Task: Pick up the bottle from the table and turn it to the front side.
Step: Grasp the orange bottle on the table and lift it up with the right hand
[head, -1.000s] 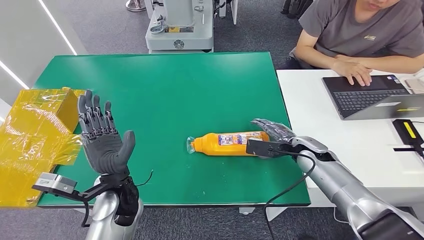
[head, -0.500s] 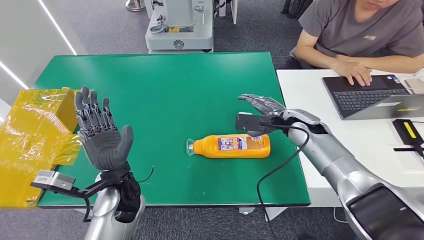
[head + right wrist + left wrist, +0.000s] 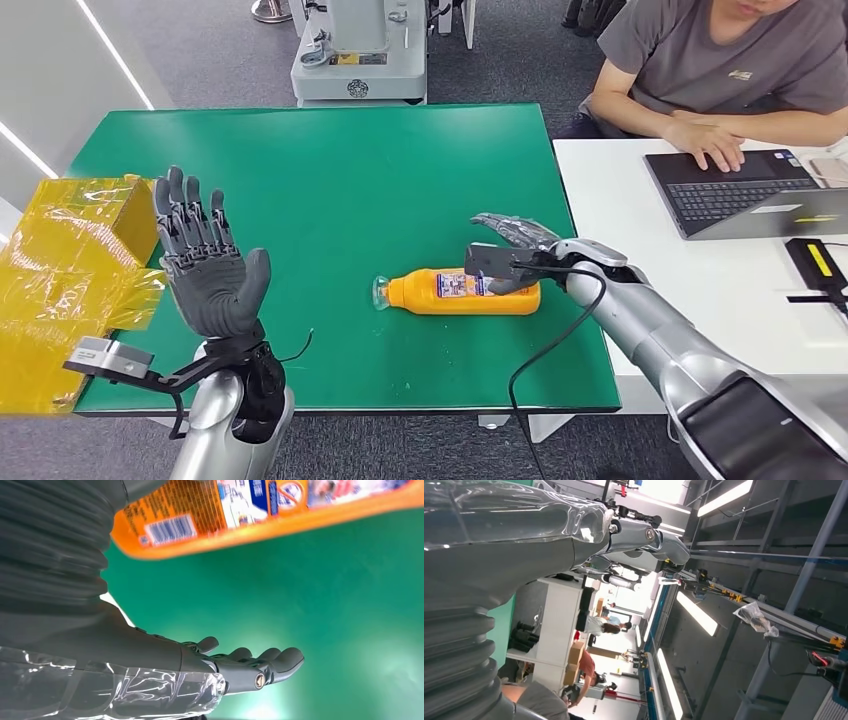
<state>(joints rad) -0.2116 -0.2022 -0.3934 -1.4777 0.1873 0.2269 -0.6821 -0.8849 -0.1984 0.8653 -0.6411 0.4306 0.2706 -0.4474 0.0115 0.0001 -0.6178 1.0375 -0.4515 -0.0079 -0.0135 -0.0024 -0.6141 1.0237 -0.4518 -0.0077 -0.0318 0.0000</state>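
An orange bottle (image 3: 460, 292) lies on its side on the green table (image 3: 330, 180), cap to the left and printed label up. My right hand (image 3: 512, 238) hovers open over the bottle's base end, fingers spread toward its far side. In the right wrist view the bottle (image 3: 260, 510) runs past the wrist cover, while the fingers (image 3: 250, 667) reach out over bare green and hold nothing. Near the table's front left corner my left hand (image 3: 207, 272) is raised, palm open and fingers upright. The left wrist view has my left hand (image 3: 524, 535) against the ceiling.
A crinkled yellow box (image 3: 70, 270) stands at the table's left edge. To the right, a person (image 3: 720, 60) types on a laptop (image 3: 740, 190) at a white desk (image 3: 640, 220). A grey machine (image 3: 360, 50) stands behind the table. A black cable (image 3: 545, 350) hangs from my right wrist.
My right hand left the bottle's base end, rose to the far side, then came back down over that end. The bottle stays lying about where it was. My left hand barely moved.
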